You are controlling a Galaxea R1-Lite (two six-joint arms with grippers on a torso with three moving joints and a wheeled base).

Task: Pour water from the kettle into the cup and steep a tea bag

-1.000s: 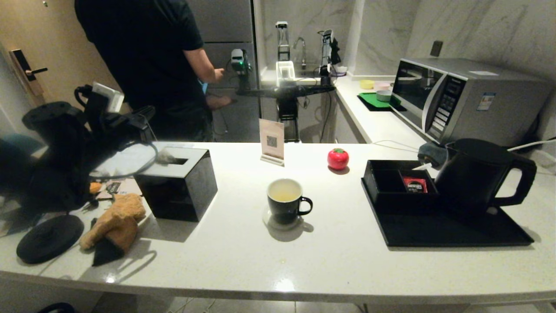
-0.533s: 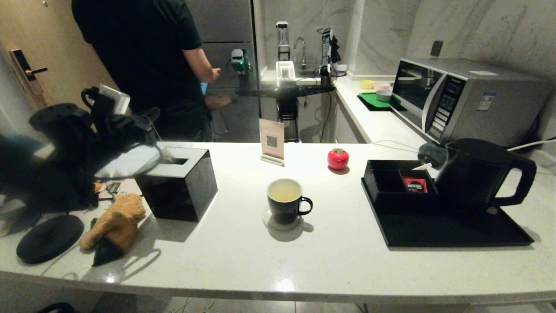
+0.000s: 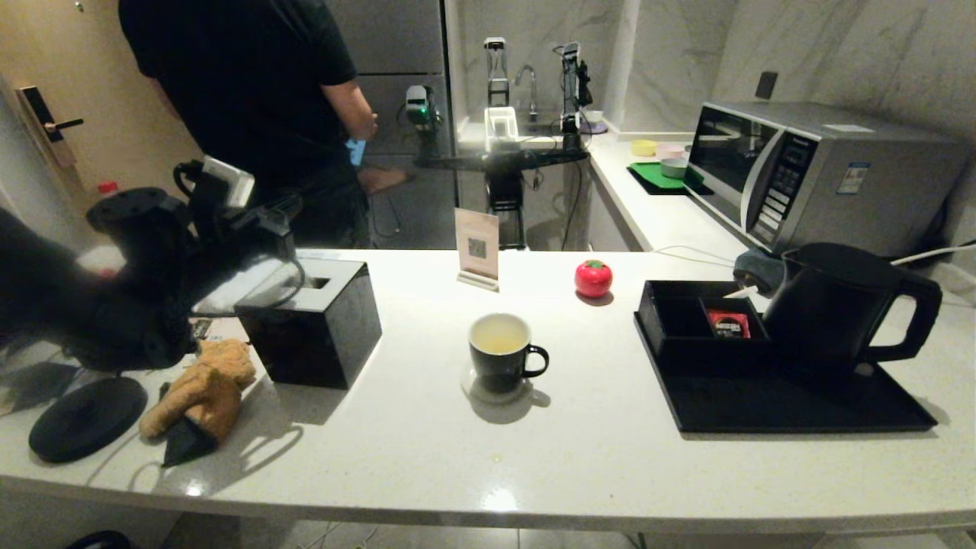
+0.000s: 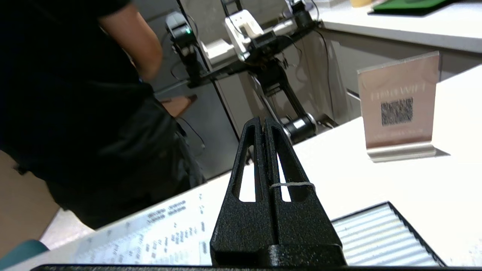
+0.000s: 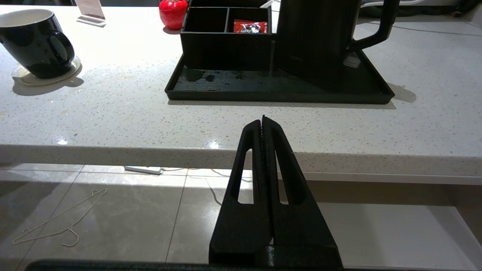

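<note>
The kettle (image 3: pixel 835 309), probably heavy and rigid, is best taken by its loop handle (image 3: pixel 911 316), while both the left end effector (image 4: pixel 263 126) and right end effector (image 5: pixel 263 122) are clenched, empty.

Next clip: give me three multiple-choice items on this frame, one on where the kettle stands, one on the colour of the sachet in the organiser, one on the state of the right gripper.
1. Where does the kettle stand?
A. on the black tray
B. on the microwave
C. beside the tissue box

2. What colour is the sachet in the organiser?
A. green
B. red
C. white

3. How is the right gripper?
A. shut on the cup
B. wide open
C. shut, empty

Answers:
1 A, its base sits on the black tray.
2 B, it shows red in the right compartment.
3 C, its fingers meet off the counter edge, far from the cup.
</note>
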